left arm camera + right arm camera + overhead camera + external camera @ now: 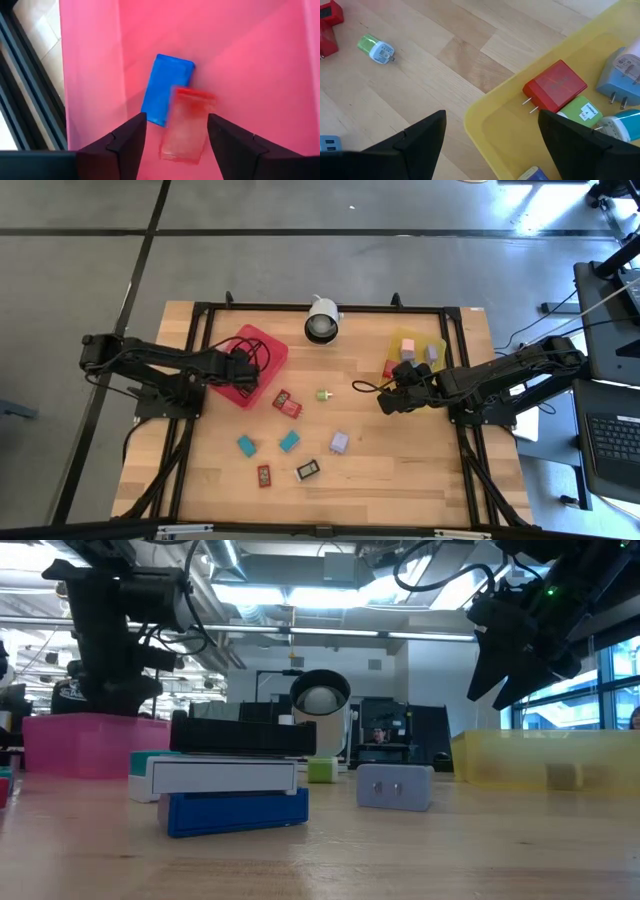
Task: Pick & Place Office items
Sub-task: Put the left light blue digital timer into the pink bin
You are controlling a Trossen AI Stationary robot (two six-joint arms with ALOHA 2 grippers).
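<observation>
Left gripper (pixel 175 142): above the red plastic tray (pixel 262 348); fingers parted, holding nothing.
Tray contents: a blue rectangular block (pixel 166 89) lies on the tray floor; a blurred red rectangular block (pixel 187 125) sits between the fingers, touching neither.
Right gripper (pixel 492 137): above the near edge of the yellow plastic tray (pixel 485 117); fingers wide apart, empty.
Yellow tray: red plug block (pixel 554 86), green block (pixel 581 111), lilac plug (pixel 623 75).
Wooden surface (pixel 380 460): green cylindrical piece (pixel 323 394), teal, red, lilac and black pieces lie scattered.

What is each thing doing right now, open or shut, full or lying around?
Left gripper: fingers open, over the red tray.
Right gripper: fingers open, empty, at the yellow tray's edge.
Red tray: holds a blue piece; a blurred red piece sits between the fingers.
Yellow tray: holds several pieces.
</observation>
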